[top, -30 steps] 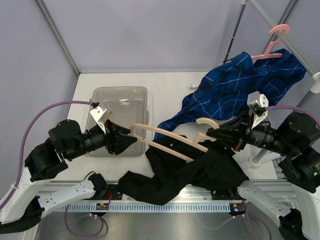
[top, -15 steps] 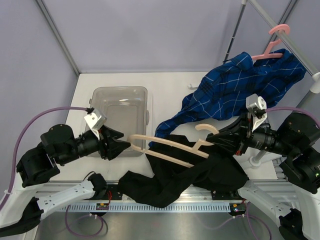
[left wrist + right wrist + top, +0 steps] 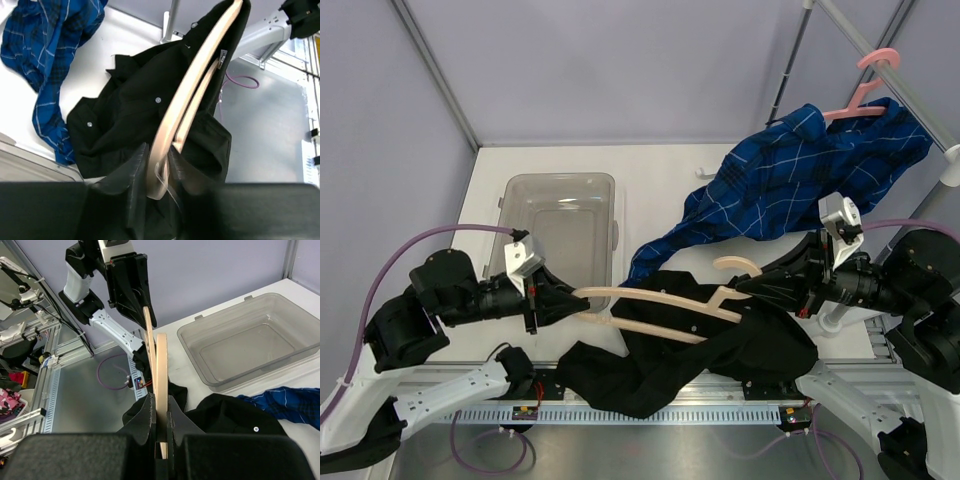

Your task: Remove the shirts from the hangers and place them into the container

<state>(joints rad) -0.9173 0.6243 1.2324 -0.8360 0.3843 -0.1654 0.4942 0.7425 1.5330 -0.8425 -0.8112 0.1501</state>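
A beige hanger (image 3: pixel 660 300) is stretched level between both grippers with its right end inside the black shirt (image 3: pixel 660 365), which lies crumpled at the table's front edge. My left gripper (image 3: pixel 572 298) is shut on the hanger's left end (image 3: pixel 190 90), its fingers (image 3: pixel 137 167) pressed against both sides. My right gripper (image 3: pixel 745 288) is shut on the base of the hook, with the hanger (image 3: pixel 161 370) pinched between its jaws. The blue checked shirt (image 3: pixel 790 180) hangs from the pink hanger (image 3: pixel 868 85) at the back right, its tail on the table. The container (image 3: pixel 560 183) stands empty at the left.
The grey rack pole (image 3: pixel 880 60) slants across the back right corner, and a white post (image 3: pixel 835 315) stands beside the right arm. The left arm's purple cable (image 3: pixel 390 250) loops at the left. A metal frame runs along the table's front edge (image 3: pixel 650 415).
My left gripper has moved toward the front and closed on the hanger's left end. The hanger has stayed at about the same height. The right gripper has kept its grip.
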